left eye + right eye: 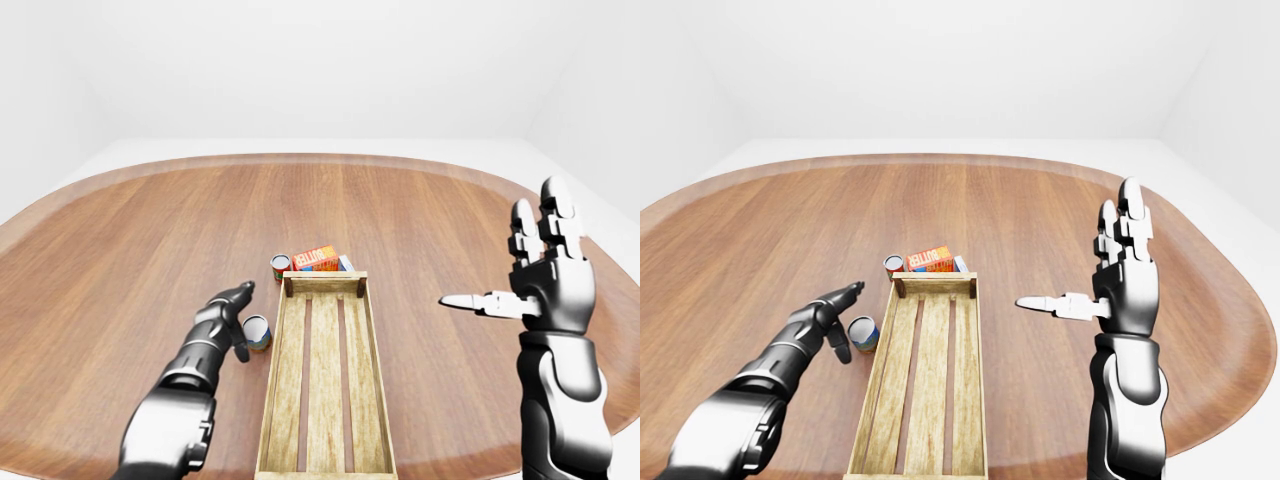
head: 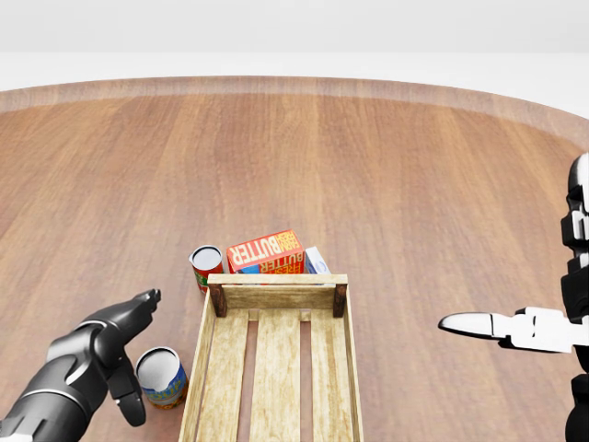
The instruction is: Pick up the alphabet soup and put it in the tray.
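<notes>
A can with a blue and orange label (image 2: pixel 163 377), likely the alphabet soup, stands upright on the wooden table just left of the long wooden tray (image 2: pixel 276 280). My left hand (image 2: pixel 140 354) is open and sits just left of this can, forefinger stretched above it and thumb hanging down beside it. I cannot tell whether it touches the can. My right hand (image 1: pixel 500 255) is open, fingers up and thumb pointing left, held above the table to the right of the tray. The tray has nothing in it.
A red-labelled can (image 2: pixel 206 265) stands at the tray's top left corner. A red butter box (image 2: pixel 267 250) and a small white and blue box (image 2: pixel 317 260) lie against the tray's top end. The round table's edge (image 1: pixel 60 190) curves on all sides.
</notes>
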Robot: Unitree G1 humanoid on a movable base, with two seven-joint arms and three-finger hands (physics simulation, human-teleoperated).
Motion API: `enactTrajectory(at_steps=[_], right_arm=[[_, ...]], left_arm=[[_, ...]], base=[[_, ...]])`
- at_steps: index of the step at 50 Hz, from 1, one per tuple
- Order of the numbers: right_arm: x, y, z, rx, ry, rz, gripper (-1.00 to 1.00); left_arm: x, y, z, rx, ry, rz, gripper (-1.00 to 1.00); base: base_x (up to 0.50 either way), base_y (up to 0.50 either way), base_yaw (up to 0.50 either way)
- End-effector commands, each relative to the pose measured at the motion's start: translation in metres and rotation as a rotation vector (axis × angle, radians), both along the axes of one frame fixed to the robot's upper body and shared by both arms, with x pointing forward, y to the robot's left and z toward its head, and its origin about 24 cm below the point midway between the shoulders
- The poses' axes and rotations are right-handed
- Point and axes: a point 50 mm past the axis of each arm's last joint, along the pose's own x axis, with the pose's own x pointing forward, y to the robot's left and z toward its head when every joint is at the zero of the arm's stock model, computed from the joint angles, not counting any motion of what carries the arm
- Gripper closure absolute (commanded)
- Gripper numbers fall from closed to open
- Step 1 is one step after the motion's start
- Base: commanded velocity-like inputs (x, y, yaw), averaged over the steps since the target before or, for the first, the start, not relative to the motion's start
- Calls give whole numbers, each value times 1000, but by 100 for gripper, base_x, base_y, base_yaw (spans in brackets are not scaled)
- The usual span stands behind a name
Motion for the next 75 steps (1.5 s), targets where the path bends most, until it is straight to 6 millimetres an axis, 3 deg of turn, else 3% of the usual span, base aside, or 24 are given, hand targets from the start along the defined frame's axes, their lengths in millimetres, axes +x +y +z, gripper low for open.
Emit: enactTrajectory(at_steps=[1,42,65,66,67,68,75], right_arm=[[1,-3,-5,24,19,-6,-100],[-1,-3,-9,27,33,-8,-100],[0,-4,-5,16,20,-11,-100],[-1,-4,-5,17,20,-11,-100],[0,-3,-6,17,22,-10,-100],[0,-3,-6,18,26,-10,-100],[-1,-3,-7,17,28,-10,-100]], left_arm=[[-1,-5,-4,-12,12,0,-100],[-11,-13,-19,-5,48,12,-100],[-7,-16,-15,-24,56,-13,-100],[-6,-16,-15,-27,55,-17,-40],[-6,-16,-14,-29,54,-17,2],[-6,-16,-14,-34,54,-16,97],[-8,-20,-16,-52,70,-36,100]], base=[[0,0,0],[0,0,0],[0,0,0],[0,0,0],[0,0,0],[0,0,0],[0,0,0]])
